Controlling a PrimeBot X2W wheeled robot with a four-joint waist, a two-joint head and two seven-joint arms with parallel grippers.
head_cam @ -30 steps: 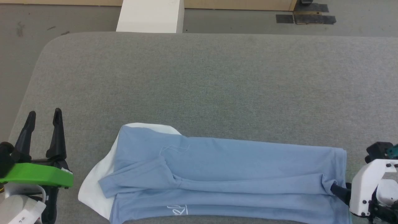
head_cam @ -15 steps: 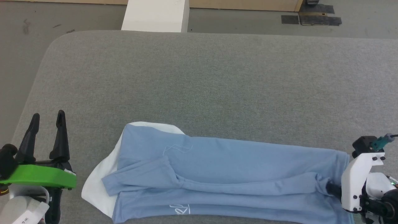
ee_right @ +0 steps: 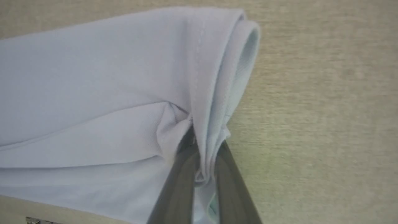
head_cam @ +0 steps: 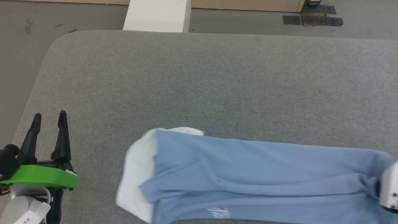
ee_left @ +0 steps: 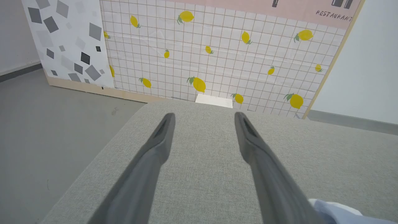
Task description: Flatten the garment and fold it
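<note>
**Firmly pinched: right jaws on the shirt's edge, left jaws spread wide**

Closest to the right wrist camera, the right gripper (ee_right: 205,140) has its two dark fingers drawn nearly together. Between them they clamp a bunched, rolled hem of the light blue soft knit T-shirt (ee_right: 93,77). The cloth gathers into creases at the pinch and fans out toward the upper left of that frame.

In the head view, the arm's white wrist housing (head_cam: 391,186) shows at the right edge, touching the shirt's end. The T-shirt (head_cam: 255,168) lies stretched across the lower half of the frame, from that edge to a rounded white panel (head_cam: 133,180) at centre left. It is blurred, and its small white script logo (head_cam: 219,213) sits near the bottom edge.

At lower left, the left gripper (head_cam: 49,114) rises from a bright green mount (head_cam: 40,177). Its fingers point up the frame with a wide gap between them and hold nothing. It is apart from the shirt and above the grey fabric-covered table (head_cam: 199,77).

Beyond the table's far edge stand a white box (head_cam: 157,15) and, in the left wrist view, a lemon-printed grid wall panel (ee_left: 217,46).
</note>
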